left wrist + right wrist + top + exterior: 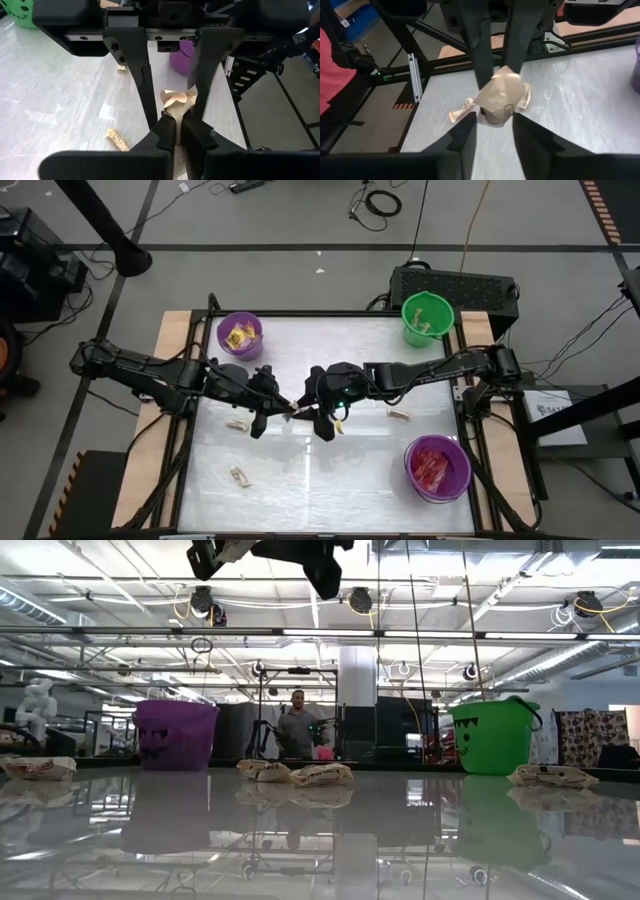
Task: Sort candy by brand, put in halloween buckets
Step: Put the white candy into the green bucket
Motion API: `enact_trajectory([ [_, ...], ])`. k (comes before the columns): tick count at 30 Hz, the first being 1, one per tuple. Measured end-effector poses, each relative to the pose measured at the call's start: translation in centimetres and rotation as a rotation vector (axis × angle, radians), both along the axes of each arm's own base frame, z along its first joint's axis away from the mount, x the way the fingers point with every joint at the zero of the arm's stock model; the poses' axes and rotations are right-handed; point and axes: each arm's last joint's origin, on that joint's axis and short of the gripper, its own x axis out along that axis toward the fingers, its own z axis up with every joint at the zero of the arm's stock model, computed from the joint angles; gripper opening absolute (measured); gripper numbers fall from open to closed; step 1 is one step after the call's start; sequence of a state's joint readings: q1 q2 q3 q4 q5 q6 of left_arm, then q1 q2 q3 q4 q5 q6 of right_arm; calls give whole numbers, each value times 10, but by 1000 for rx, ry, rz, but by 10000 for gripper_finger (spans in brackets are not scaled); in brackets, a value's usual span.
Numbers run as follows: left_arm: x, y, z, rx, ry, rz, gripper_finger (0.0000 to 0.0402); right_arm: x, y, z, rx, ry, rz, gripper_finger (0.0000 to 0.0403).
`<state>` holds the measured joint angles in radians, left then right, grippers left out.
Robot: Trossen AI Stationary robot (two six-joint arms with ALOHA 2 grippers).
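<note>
Here the two grippers meet above the middle of the table (330,480), face to face. The left gripper (285,409) is closed on a tan wrapped candy (177,100); in the left wrist view its two fingertips (167,132) pinch the near end of the wrapper. The right gripper (312,414) stands just beside it, and in the right wrist view the same crumpled piece hangs in front of its spread fingers (530,135), which are parted and do not grip it.

Three buckets stand near the table's edges. A purple bucket (240,334) at the far left holds yellow packets (240,335). A green bucket (427,317) at the far right holds tan pieces. A second purple bucket (437,467) at the near right holds red packets (432,467).

Loose tan candies lie on the surface: one (237,423) just left of the left gripper, one (239,476) nearer the front left, and one (399,414) to the right of the right gripper, between it and the near purple bucket. In the low view a person (297,726) stands in the room beyond the table.
</note>
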<state>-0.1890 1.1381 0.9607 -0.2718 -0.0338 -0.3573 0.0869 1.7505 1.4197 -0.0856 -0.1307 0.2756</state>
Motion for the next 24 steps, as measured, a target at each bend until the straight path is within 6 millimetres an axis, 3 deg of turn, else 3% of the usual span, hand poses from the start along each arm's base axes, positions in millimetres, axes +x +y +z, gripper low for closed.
enact_trajectory([
  [8, 0, 1, 0, 24, -4, 30, 42, 0, -3, 0, 0, 3, -7, 11],
  [12, 0, 1, -1, 61, -1, 15, 86, 0, -3, -1, 0, 6, -7, 11],
  [17, -5, 4, -8, 117, 85, 50, 171, -8, -9, -5, -6, 112, -17, 3],
  [24, -18, 9, -14, 169, 195, 136, 244, -50, -53, 4, -68, 369, -88, 2],
])
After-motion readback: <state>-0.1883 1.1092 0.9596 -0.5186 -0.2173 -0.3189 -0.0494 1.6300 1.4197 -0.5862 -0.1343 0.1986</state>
